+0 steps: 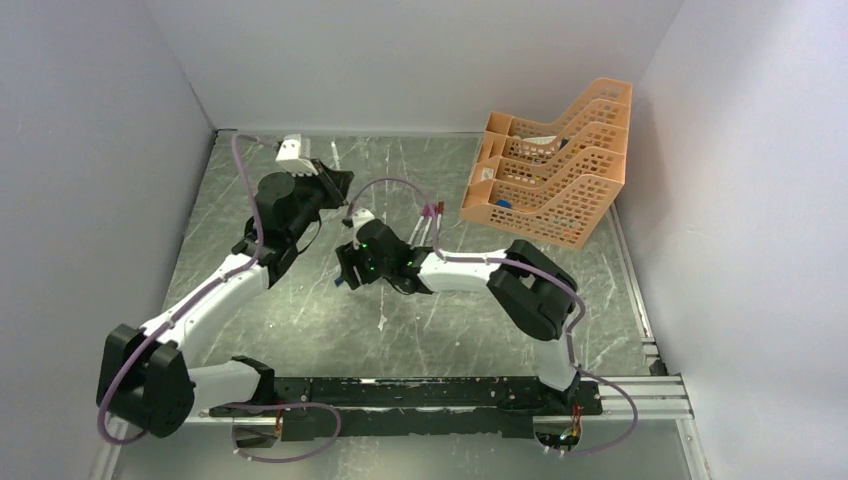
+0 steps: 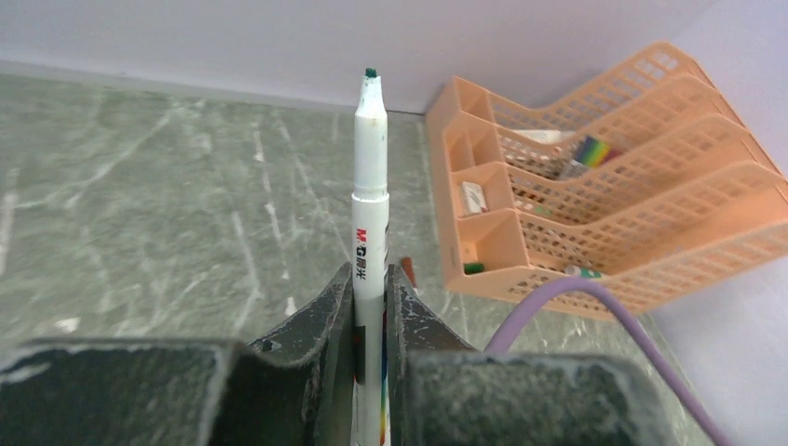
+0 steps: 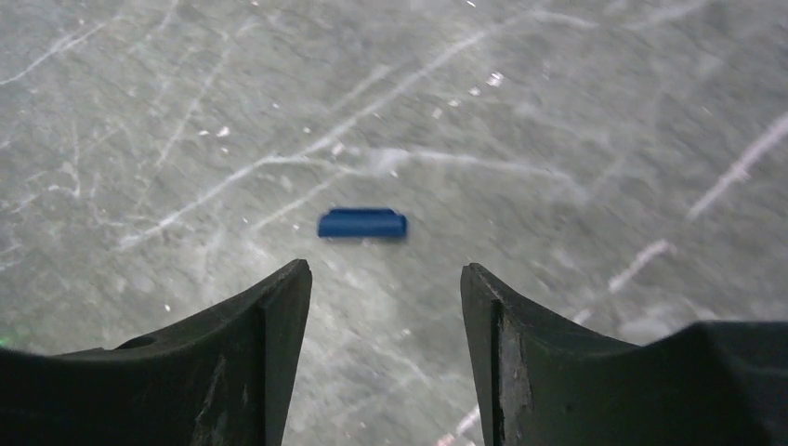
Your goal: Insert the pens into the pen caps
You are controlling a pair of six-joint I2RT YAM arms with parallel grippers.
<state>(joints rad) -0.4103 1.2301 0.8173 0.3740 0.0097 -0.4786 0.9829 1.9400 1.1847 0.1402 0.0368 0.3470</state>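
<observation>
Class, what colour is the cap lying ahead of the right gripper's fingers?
The cap is blue, clearest in the right wrist view.

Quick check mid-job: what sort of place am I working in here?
Probably a walled robot test cell, not an office: plain white walls box in a scratched grey table, with a black mounting rail at its near edge and an orange mesh tray.
</observation>
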